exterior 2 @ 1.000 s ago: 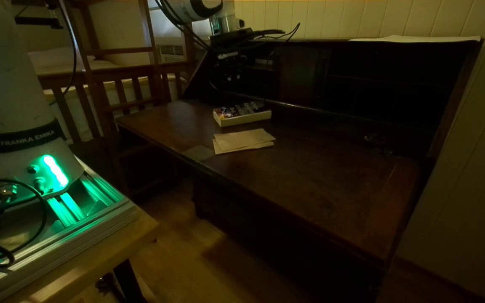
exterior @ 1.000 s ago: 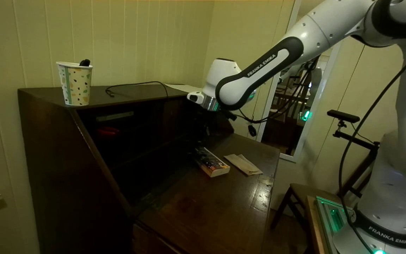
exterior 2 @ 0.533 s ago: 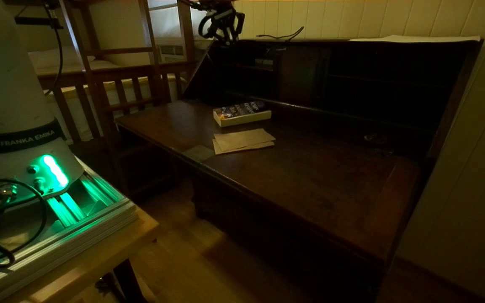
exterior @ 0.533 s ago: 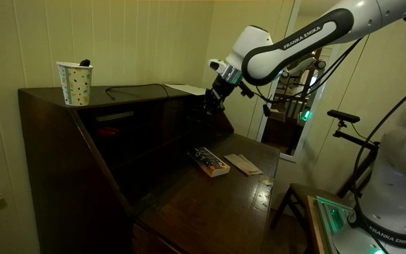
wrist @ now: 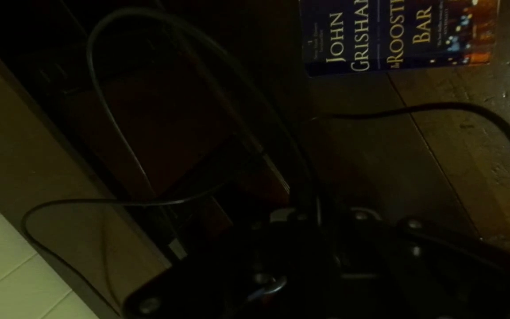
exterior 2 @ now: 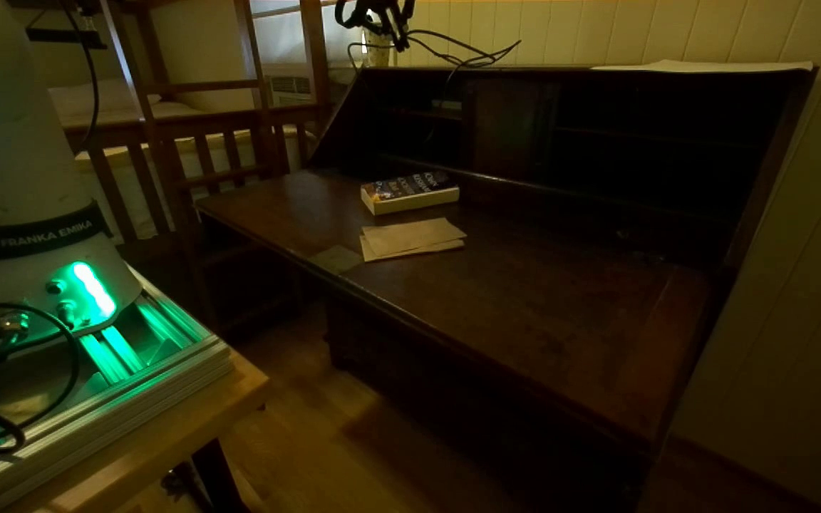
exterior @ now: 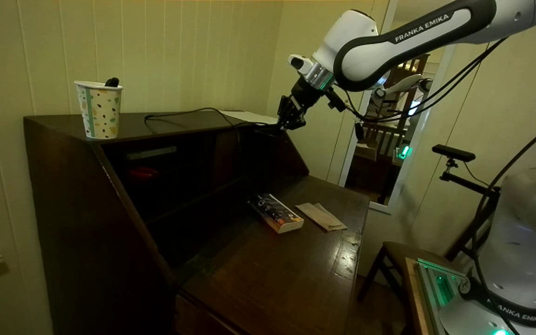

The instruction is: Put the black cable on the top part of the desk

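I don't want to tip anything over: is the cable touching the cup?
No, in an exterior view a strip of the desk's top part shows between the cup and the cable.

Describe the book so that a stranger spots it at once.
Find the dark wooden desk, then its lower fold-out leaf. The book lies there beside some flat tan paper; unlike that, it is thick, with a dark lettered cover.

The cup (exterior: 100,114) is set on the desk's top part (exterior: 137,128); on the tabletop (exterior: 268,274) below, the book (exterior: 278,215) is placed beside the papers (exterior: 321,217).
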